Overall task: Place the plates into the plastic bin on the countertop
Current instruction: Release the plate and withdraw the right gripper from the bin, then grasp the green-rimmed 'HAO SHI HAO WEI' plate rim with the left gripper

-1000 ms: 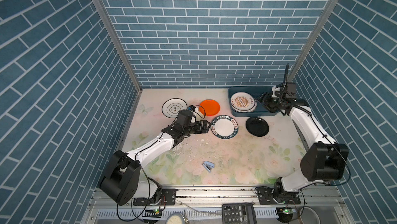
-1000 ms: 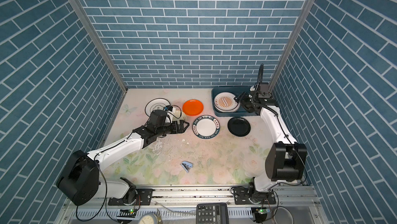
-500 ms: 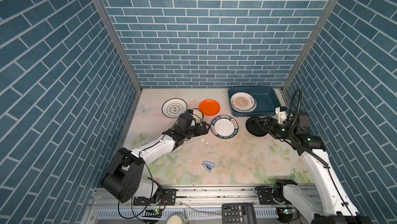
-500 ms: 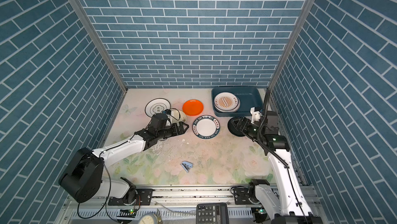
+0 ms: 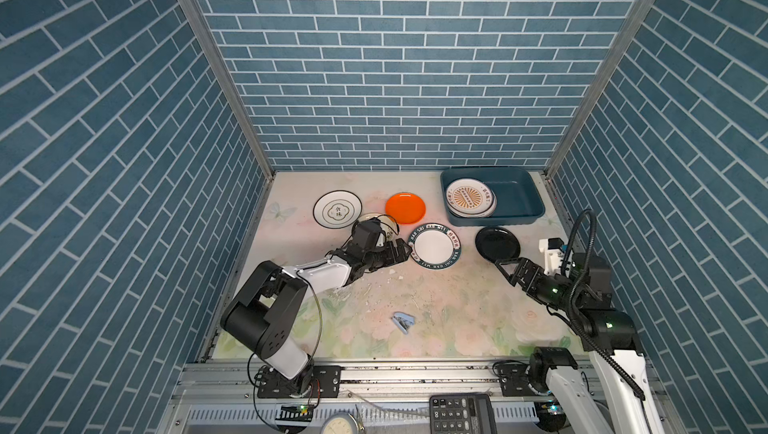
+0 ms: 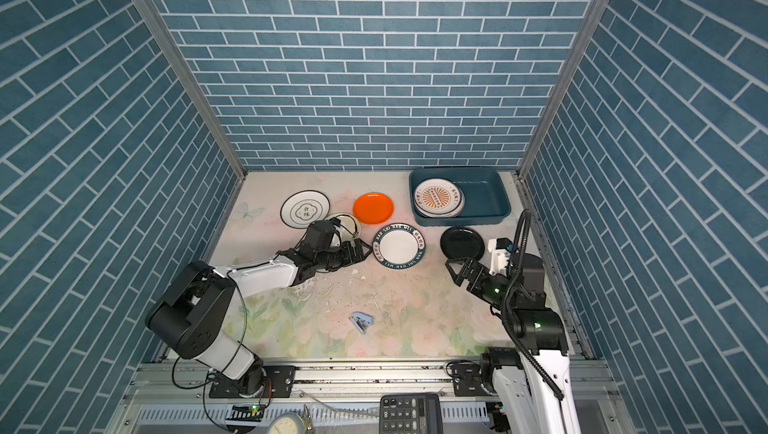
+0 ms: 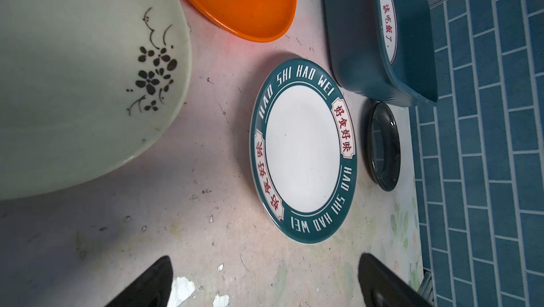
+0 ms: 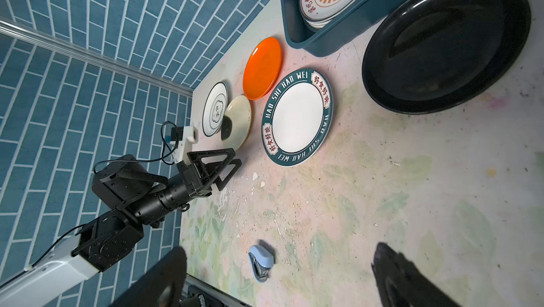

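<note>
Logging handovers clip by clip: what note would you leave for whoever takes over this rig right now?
Left end effector: open, empty, facing the teal plate.
Right end effector: open, empty, near the black plate.
Done: stack in the bin, sunburst plate on top.
Left on the countertop: black plate, teal plate, orange plate, cream plate, white plate.

Cream plate (image 5: pixel 384 219) half hidden behind left arm (image 5: pixel 324 271).
</note>
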Robot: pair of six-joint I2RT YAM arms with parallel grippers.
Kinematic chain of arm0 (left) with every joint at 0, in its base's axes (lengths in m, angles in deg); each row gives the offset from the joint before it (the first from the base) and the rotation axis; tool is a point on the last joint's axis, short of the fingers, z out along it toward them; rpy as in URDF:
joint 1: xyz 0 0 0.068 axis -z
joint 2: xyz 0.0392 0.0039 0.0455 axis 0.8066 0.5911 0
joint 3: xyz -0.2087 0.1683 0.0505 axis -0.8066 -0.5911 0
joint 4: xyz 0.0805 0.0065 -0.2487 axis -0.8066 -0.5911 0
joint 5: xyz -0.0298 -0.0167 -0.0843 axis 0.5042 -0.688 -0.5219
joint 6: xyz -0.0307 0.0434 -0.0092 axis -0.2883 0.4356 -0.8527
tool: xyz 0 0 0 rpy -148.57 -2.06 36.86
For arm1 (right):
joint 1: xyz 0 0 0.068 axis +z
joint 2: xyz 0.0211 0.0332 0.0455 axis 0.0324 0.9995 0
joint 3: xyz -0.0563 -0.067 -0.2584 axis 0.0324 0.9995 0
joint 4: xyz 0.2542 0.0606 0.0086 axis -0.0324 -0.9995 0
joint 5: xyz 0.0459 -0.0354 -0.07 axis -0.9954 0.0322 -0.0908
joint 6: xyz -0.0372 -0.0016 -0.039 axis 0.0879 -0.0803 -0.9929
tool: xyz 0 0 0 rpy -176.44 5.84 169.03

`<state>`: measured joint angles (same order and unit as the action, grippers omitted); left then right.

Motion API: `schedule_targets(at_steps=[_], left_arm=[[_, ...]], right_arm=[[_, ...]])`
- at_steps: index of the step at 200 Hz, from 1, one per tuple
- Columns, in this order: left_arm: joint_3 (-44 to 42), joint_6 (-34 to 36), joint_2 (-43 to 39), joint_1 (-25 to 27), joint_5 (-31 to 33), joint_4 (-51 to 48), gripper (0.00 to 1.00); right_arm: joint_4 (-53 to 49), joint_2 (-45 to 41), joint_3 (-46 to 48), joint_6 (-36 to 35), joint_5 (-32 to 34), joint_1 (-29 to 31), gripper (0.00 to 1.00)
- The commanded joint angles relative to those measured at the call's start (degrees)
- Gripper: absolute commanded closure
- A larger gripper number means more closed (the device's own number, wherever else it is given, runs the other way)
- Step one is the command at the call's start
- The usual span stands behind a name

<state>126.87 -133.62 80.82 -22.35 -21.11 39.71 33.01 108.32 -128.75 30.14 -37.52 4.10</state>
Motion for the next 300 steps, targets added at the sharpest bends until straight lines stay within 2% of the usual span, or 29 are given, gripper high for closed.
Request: schedule_targets(at_steps=[1,31,47,99,131,167,212,232,252,276,288,300], left_arm=[[0.9,-1.0,1.2,0.2,-1.1,3.6,0.01],[1.0,-2.4,3.7,0.3,-0.8,5.8,0.08],[1.0,-3.9,6.4,0.4,-1.5,8.4,0.11],[2.4,-8.2,14.9,1.3,-5.9,17.4,0.30],[3.8,-8.9,17.4,2.5,-4.8,17.4,0.38],[4.8,-8.6,19.3,2.7,-4.2,17.1,0.57],[6.4,-6.4,19.6,3.1,-3.3,13.0,0.73],[6.9,-5.8,19.3,3.3,-2.8,11.5,0.76],[7.1,-5.4,18.9,3.3,-2.4,10.8,0.83],[6.9,-5.2,18.5,3.3,-2.0,10.1,0.83],[6.7,-5.0,18.2,3.4,-2.1,9.7,0.98],[6.2,-4.9,17.8,3.3,-1.9,9.7,1.00]], right_arm=[[0.5,-1.4,2.4,4.0,1.1,0.0,0.01],[2.3,-2.1,4.1,6.3,-1.2,0.1,0.01],[1.6,-2.7,4.2,6.6,-0.3,0.1,0.01],[0.3,-4.5,4.6,6.6,2.2,0.1,0.01],[-0.4,-3.6,4.4,6.5,2.5,0.1,0.02],[0.6,-2.8,4.7,6.3,2.4,0.1,0.02],[1.0,-1.0,5.0,6.3,0.5,0.0,0.03],[1.0,-1.5,5.1,6.4,1.0,0.0,0.03],[1.0,-2.0,5.1,6.3,0.7,0.1,0.03],[0.8,-2.3,5.6,6.3,0.6,0.1,0.03],[0.7,-2.4,5.8,6.3,0.6,0.1,0.03],[0.5,-2.5,5.9,6.2,0.6,0.0,0.04]])
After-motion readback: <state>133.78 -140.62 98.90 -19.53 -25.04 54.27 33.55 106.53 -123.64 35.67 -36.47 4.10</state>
